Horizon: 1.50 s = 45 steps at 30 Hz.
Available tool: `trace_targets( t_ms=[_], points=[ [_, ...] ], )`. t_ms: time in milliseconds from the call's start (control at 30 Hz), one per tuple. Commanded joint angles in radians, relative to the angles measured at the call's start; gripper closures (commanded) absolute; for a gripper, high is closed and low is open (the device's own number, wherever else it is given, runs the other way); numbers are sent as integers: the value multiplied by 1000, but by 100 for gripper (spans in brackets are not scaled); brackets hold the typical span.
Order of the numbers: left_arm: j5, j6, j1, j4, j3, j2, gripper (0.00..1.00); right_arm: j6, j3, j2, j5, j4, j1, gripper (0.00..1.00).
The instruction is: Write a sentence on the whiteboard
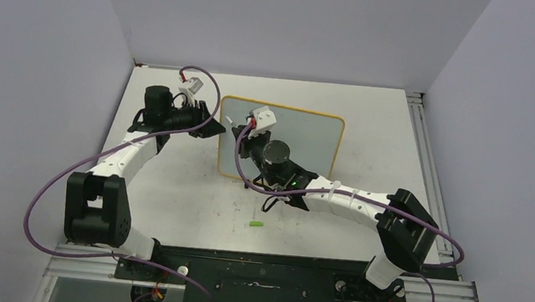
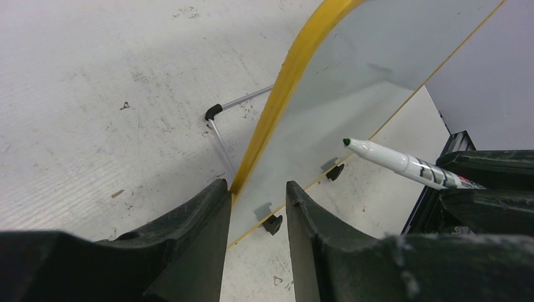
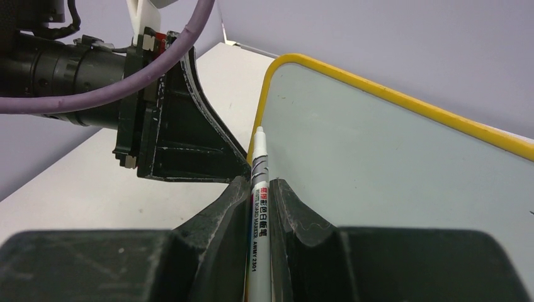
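The whiteboard (image 1: 303, 136) stands tilted at the table's middle, pale with a yellow frame (image 2: 283, 88). The sentence is out of view; the board face (image 3: 378, 163) that shows is blank. My left gripper (image 1: 215, 127) straddles the board's left edge. In the left wrist view the left gripper (image 2: 255, 184) has one finger against the frame, and a gap still shows between its jaws. My right gripper (image 3: 258, 181) is shut on a white marker (image 3: 260, 189). The uncapped marker tip (image 2: 346, 142) hovers just off the board near its upper left corner.
A small green cap (image 1: 256, 225) lies on the table in front of the board. A thin wire stand (image 2: 223, 135) props the board from behind, and two black clip feet (image 2: 272, 223) hold its lower edge. Grey walls close in on three sides.
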Motion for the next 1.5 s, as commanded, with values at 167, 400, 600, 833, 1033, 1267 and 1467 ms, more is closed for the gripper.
trace_targets(
  t_ms=[167,400,600,833,1033,1267,1467],
  points=[
    [3,5,-10,18,37,18,69,-36,58,25,30,98,-1,95],
    [8,2,-17,18,36,21,77,-43,80,45,40,92,-1,95],
    [9,3,-18,18,36,22,83,-53,88,56,53,97,-1,95],
    [8,7,-19,18,36,21,86,-63,84,58,64,111,1,95],
    [6,8,-19,18,38,23,86,-74,85,64,75,120,0,95],
    [4,13,-22,17,39,27,88,-91,87,72,97,126,1,95],
    [2,20,-27,9,42,29,89,-103,89,79,127,117,4,95]
  ],
)
